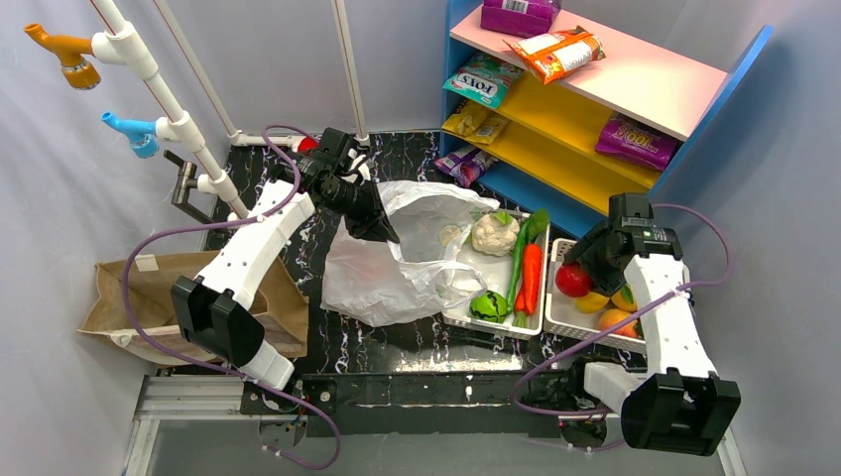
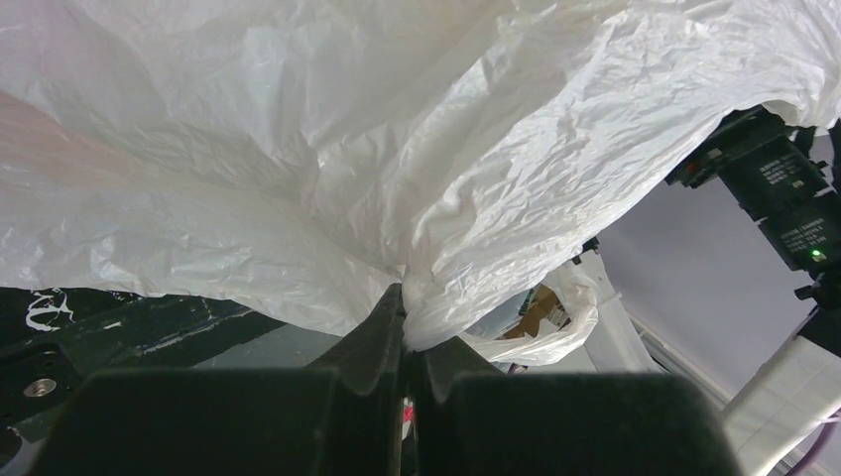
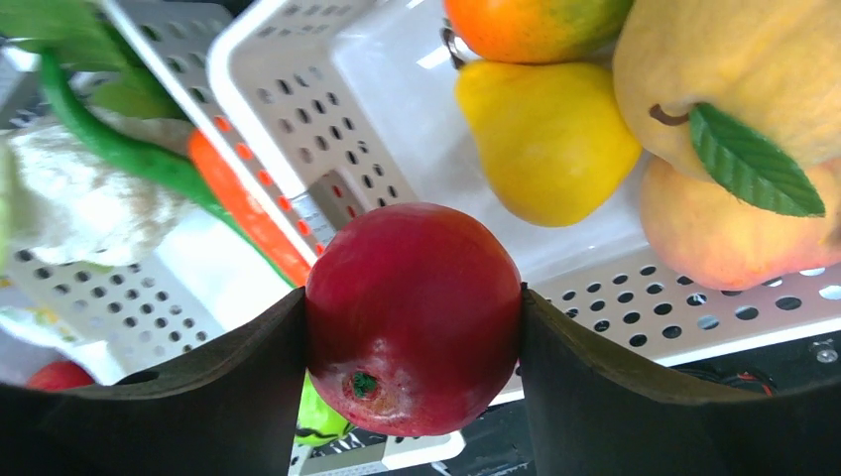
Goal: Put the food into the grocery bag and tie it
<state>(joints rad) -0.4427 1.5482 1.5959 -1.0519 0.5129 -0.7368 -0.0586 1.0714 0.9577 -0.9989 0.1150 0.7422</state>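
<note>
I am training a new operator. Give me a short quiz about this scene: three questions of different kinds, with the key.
1. True or false: the left fingers are shut on the white plastic bag.
2. What do the right fingers grip? A) yellow pear B) red apple C) carrot
3. Name the white vegetable in the tray beside the bag.
Key: 1 true; 2 B; 3 cauliflower.

White bag [image 1: 387,276], red apple [image 3: 412,317], yellow pear [image 3: 545,139], blk marbled table [image 1: 397,343]
</note>
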